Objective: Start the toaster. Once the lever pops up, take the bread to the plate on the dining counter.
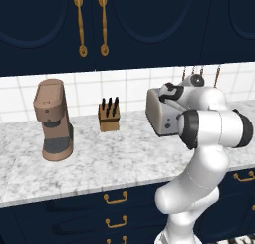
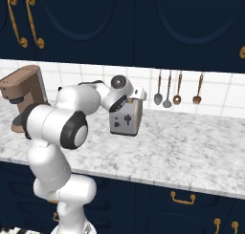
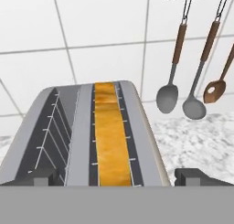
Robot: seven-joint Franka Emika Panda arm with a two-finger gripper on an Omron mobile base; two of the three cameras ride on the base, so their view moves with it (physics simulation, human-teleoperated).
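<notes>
The silver-grey toaster (image 1: 160, 117) stands on the marble worktop against the tiled wall, its narrow face with dark controls (image 2: 127, 119) turned toward the room. Seen from above, the toaster (image 3: 137, 127) has a golden-tan bread slice (image 3: 108, 136) sunk in its right slot, while the left slot holds only wire guides. My gripper (image 3: 119, 178) hovers just above the toaster's near end, open, its fingertips (image 3: 43, 177) spread about as wide as the toaster, gripping nothing. From the base the hand (image 2: 136, 92) sits over the toaster's top. The lever is too small to read. The plate and dining counter are out of view.
A brown coffee machine (image 1: 53, 120) and a wooden knife block (image 1: 109, 115) stand left of the toaster. Several ladles and spoons (image 2: 167, 90) hang on the wall to its right, close behind in the hand view (image 3: 183, 81). Dark cabinets hang overhead.
</notes>
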